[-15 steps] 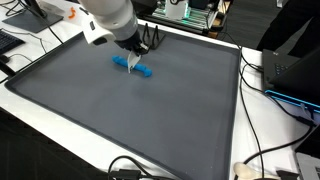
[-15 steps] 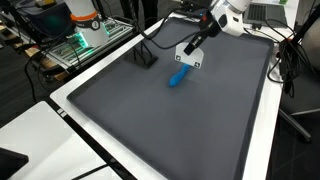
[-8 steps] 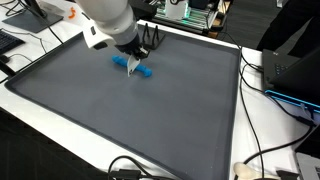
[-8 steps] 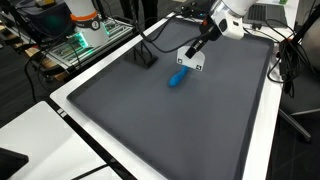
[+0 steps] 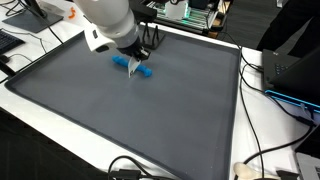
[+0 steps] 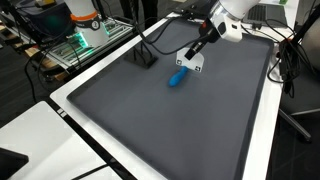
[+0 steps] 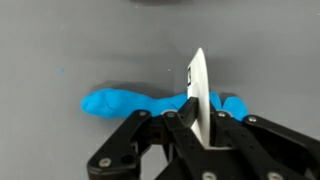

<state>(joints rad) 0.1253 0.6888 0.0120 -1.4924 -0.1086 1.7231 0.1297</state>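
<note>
1. Gripper point(image 7: 197, 114): the 2 fingers are drawn narrow and clamp a white flat piece point(image 7: 198, 80). In the wrist view the piece stands on edge between the fingers and projects forward past the fingertips.
2. White flat piece: in an exterior view it hangs below the gripper point(image 6: 197, 50) as a small pale plate point(image 6: 191, 63). Its lower edge is close to the surface; contact with the surface cannot be confirmed.
3. Blue object point(image 7: 125, 102): an elongated, lumpy blue item lying flat. In the wrist view it runs crosswise behind the white flat piece, with the longer portion on 1 side and a short end showing on the other. Whether the piece touches it cannot be told.
4. Position: in both exterior views the blue object point(image 5: 144, 72) point(image 6: 178, 78) lies on the dark grey mat point(image 5: 150, 125), near a far edge and directly below the gripper.
5. Surroundings: the mat covers a white table point(image 5: 272, 130). Black cables point(image 5: 128, 170) lie at the table's near edge.
</note>
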